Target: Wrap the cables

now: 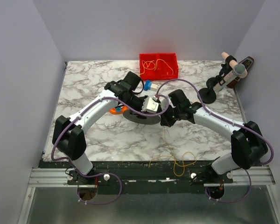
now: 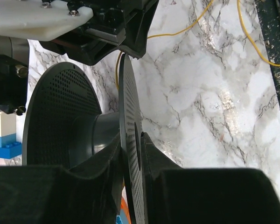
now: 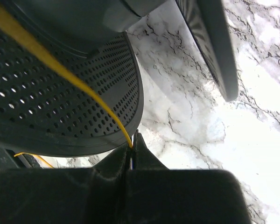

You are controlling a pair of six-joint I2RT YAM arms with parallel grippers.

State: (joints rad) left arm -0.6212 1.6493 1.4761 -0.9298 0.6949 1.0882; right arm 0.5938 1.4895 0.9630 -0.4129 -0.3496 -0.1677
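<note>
A black perforated spool (image 1: pixel 142 116) sits mid-table between both arms. My left gripper (image 1: pixel 130 108) is slightly open around one of its flanges; in the left wrist view the flange edge (image 2: pixel 127 116) stands between the fingers, with the gripper (image 2: pixel 132 142) around it. My right gripper (image 1: pixel 159 115) is shut on a thin yellow cable (image 3: pixel 60 70), which runs from the gripper (image 3: pixel 132 145) up across the spool's flange (image 3: pixel 84 112). The cable (image 1: pixel 165 140) trails toward the near edge and ends in loose loops (image 1: pixel 179 161). It also shows in the left wrist view (image 2: pixel 177 32).
A red bin (image 1: pixel 158 66) with more yellow cables stands at the back. A blue and white brick (image 1: pixel 149 85) lies behind the spool, an orange piece (image 1: pixel 116 110) to its left. A microphone on a black stand (image 1: pixel 221 81) is at the back right.
</note>
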